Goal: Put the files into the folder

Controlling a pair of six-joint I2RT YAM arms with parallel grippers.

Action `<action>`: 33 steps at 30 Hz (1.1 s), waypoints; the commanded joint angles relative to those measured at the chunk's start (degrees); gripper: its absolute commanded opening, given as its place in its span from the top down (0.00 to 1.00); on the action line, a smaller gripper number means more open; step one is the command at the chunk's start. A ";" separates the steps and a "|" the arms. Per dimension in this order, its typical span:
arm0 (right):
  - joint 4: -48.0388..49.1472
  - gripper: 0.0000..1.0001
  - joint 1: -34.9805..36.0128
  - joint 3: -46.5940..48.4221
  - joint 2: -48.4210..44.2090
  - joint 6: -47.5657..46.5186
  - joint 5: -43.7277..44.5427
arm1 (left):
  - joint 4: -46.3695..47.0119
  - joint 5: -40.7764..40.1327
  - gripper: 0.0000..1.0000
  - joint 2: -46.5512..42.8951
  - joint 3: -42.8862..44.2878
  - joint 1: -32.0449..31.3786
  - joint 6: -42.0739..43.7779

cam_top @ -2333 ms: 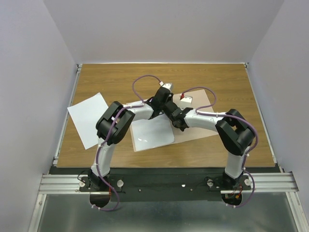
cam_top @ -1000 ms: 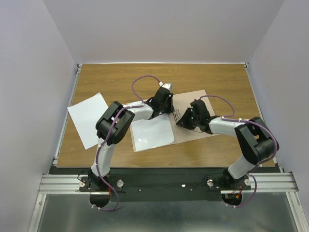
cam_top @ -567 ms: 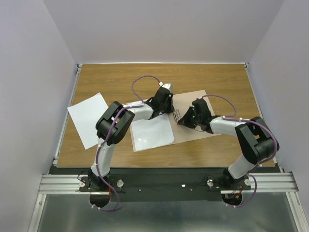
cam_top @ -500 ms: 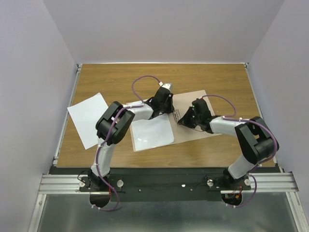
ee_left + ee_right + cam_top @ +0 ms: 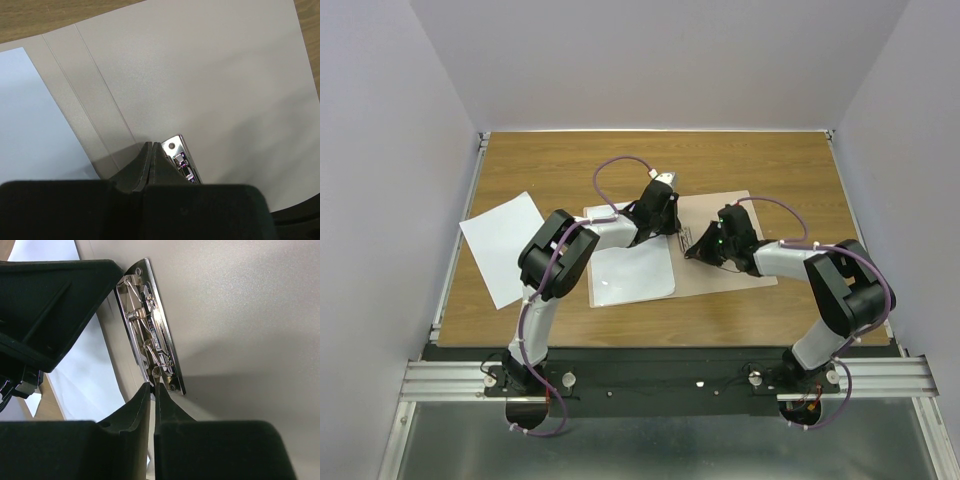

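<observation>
Top external: the flat tan-brown cardboard folder (image 5: 745, 225) is laid open in the middle of the wood-grain counter (image 5: 570, 165). One plain white rectangular paper sheet (image 5: 635, 275) is seen on its left leaf. The second white paper sheet (image 5: 500, 245) is well apart at the left edge of the counter, not yet filed.

The right end effector (image 5: 691, 248) is still almost together at the near end of the small chrome metal clip strip (image 5: 150, 325) on the fold. Only a thin slit is left between the fingers in right wrist. Whether the clip's wire is nipped cannot be told. The sheet in the folder is also found shifted slightly toward the far side and lying flatter than half a second ago.

Left wrist: the left end effector (image 5: 152, 146) is fully together with nothing held. Its tips are set on the folder just beside the other end of the clip, apparently to pin the folder down.

Meaning for the task (judged): the clip is being worked while the folder is held steady. The sheet's edge is seen beside the clip, not under it. File one is roughly placed; file two is still to be fetched.
</observation>
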 commanded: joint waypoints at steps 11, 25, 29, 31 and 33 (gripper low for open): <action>1.73 0.80 -0.34 -1.67 1.30 1.00 -3.02 | -10.51 -0.46 1.00 4.08 -2.60 -0.02 1.39; 3.41 0.99 -0.34 -2.80 3.41 2.41 -4.61 | -10.69 -0.63 1.00 4.35 -2.42 -0.02 1.39; 1.23 0.99 -0.51 -4.39 2.89 2.94 -0.31 | -10.68 -0.55 1.00 4.70 -2.42 0.07 1.65; -2.20 0.99 -0.43 -3.69 2.88 1.28 3.91 | -10.77 -0.55 1.00 4.87 -2.33 0.07 1.74; -7.30 0.99 -0.51 -2.37 2.97 -0.21 8.37 | -10.60 -0.37 1.00 4.96 -2.16 -0.02 1.83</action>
